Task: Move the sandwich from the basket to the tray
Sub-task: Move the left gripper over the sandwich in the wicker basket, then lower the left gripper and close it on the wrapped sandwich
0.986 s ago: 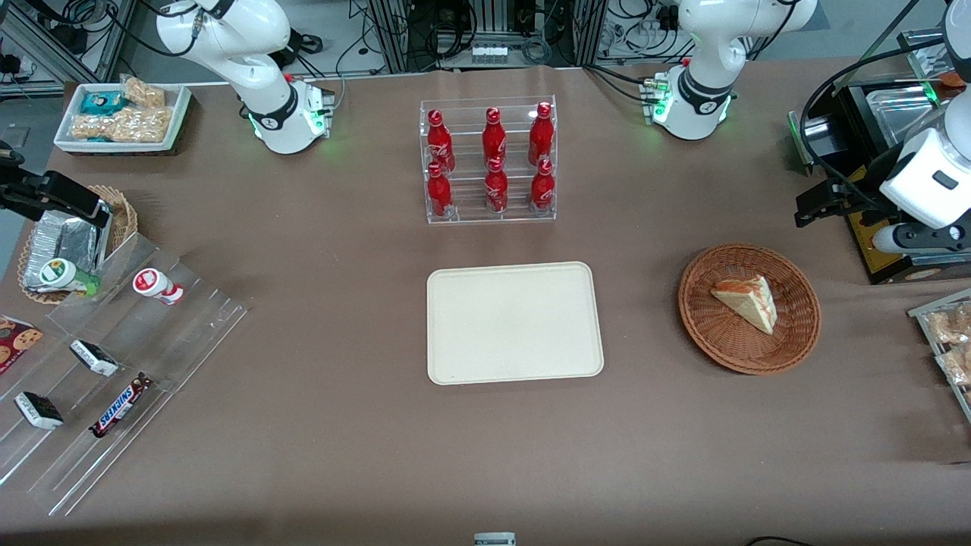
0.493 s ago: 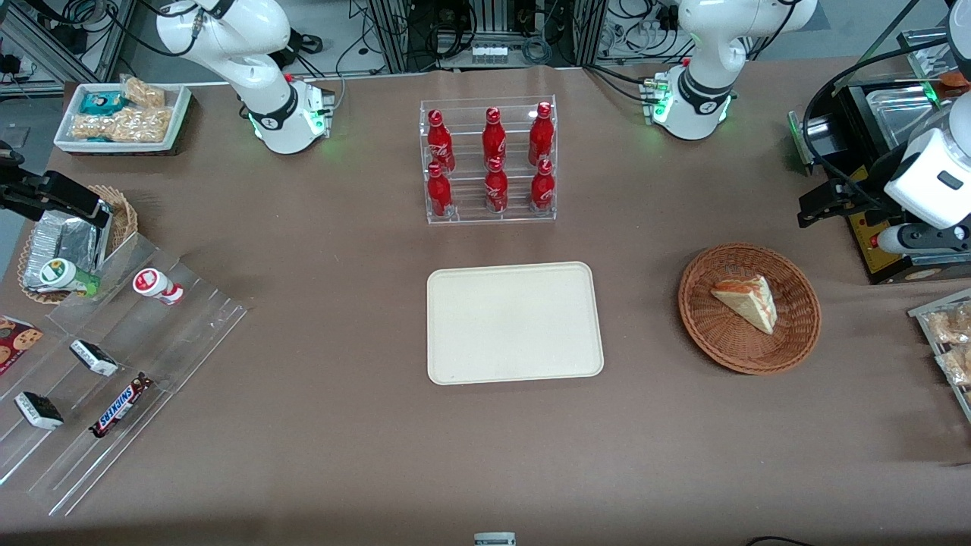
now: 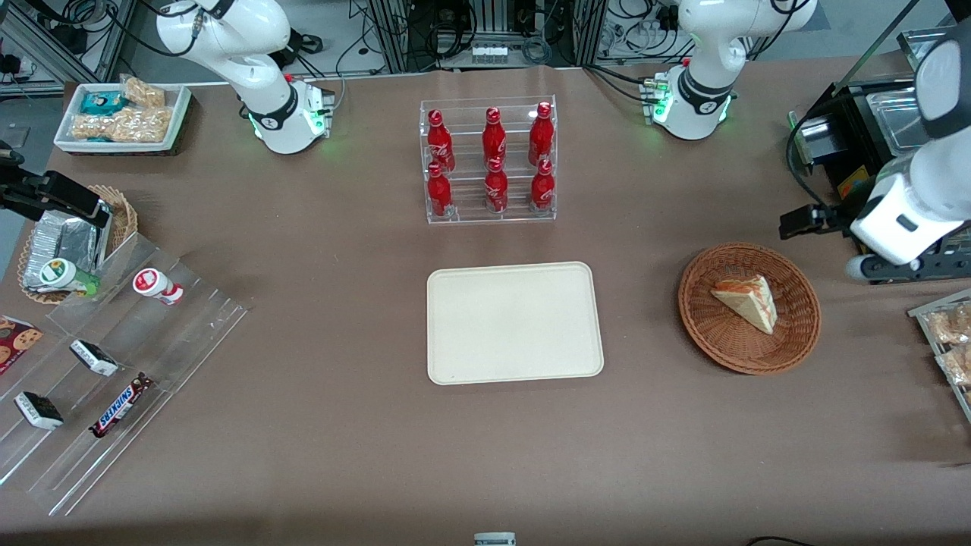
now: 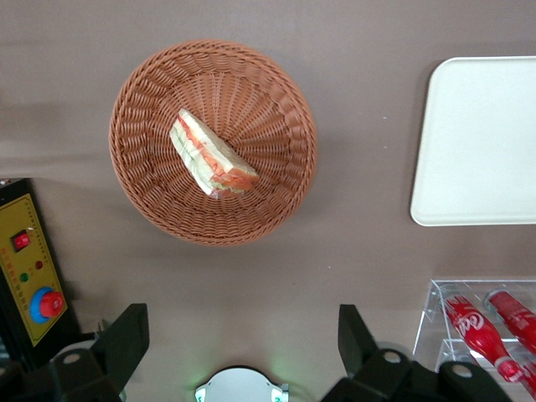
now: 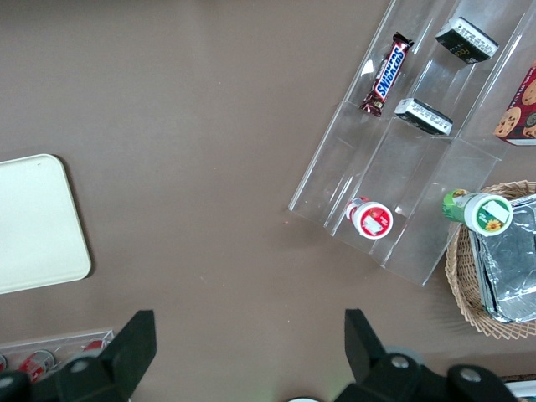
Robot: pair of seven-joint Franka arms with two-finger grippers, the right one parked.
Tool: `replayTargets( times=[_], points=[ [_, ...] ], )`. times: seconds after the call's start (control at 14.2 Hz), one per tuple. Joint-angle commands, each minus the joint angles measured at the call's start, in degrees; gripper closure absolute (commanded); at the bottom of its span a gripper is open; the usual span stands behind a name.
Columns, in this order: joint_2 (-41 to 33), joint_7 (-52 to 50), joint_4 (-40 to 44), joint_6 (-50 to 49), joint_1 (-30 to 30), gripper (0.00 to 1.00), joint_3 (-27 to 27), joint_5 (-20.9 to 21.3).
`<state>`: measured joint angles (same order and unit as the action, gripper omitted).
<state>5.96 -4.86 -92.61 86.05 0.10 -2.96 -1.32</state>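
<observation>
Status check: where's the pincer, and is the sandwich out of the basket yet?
Pincer open, empty, high beside the basket. Sandwich lies in the basket, untouched. Tray bare. Nothing over the sandwich.

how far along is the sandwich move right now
Nothing is done yet: the sandwich lies in the basket and the tray is bare. In hand: the gripper is open, up in the air near the basket, holding nothing. Left: descend, grasp, carry to the tray, release.
</observation>
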Motion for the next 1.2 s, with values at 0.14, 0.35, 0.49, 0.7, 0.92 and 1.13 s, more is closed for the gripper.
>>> replayTargets(
  times=[0.14, 0.35, 0.49, 0.7, 0.92, 1.13],
  points=[
    [-1.3, -0.68, -14.94, 13.94, 1.57, 0.0, 0.06, 0.44],
    [-1.39, -0.85, -24.0, 24.66, 1.74, 0.0, 0.14, 2.45],
    [-1.74, -4.08, -28.66, 30.04, 1.83, 0.0, 0.49, 2.82],
    [-2.09, -16.46, -31.32, 33.31, 2.09, 0.0, 1.29, 2.82],
    [-1.66, -25.6, -31.76, 35.24, 4.36, 0.0, 1.37, 2.21],
    [-1.39, -37.02, -34.56, 41.37, 5.26, 0.0, 1.37, 1.76]
  ],
)
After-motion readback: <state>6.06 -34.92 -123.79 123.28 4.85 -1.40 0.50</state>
